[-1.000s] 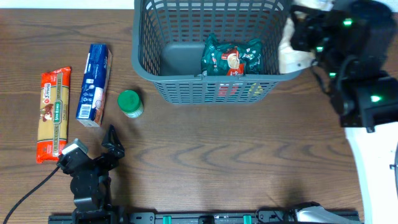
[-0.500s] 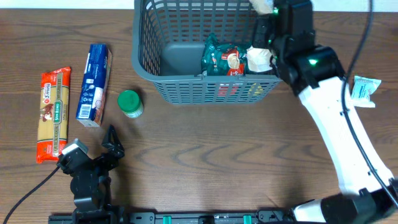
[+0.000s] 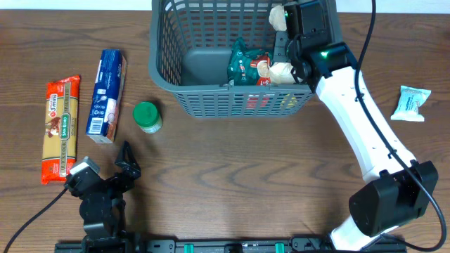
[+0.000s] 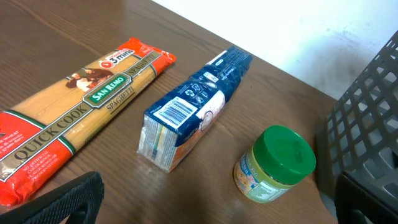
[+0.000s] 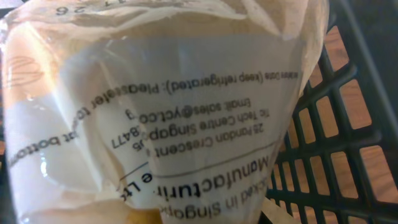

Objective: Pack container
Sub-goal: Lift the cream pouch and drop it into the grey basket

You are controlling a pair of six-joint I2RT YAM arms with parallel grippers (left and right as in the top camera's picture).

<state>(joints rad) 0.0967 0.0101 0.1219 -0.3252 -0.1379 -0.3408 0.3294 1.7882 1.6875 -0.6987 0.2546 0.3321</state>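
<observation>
Overhead shows right gripper (image 3: 285, 43), pinching a pale packet (image 3: 283, 71), over the container (image 3: 166, 42)'s right side.

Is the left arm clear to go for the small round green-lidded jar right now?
Probably yes. The left tool is open and empty, and only bare wooden table lies between it and the small round green-lidded jar. The blue rectangular packet beside it lies apart.
</observation>
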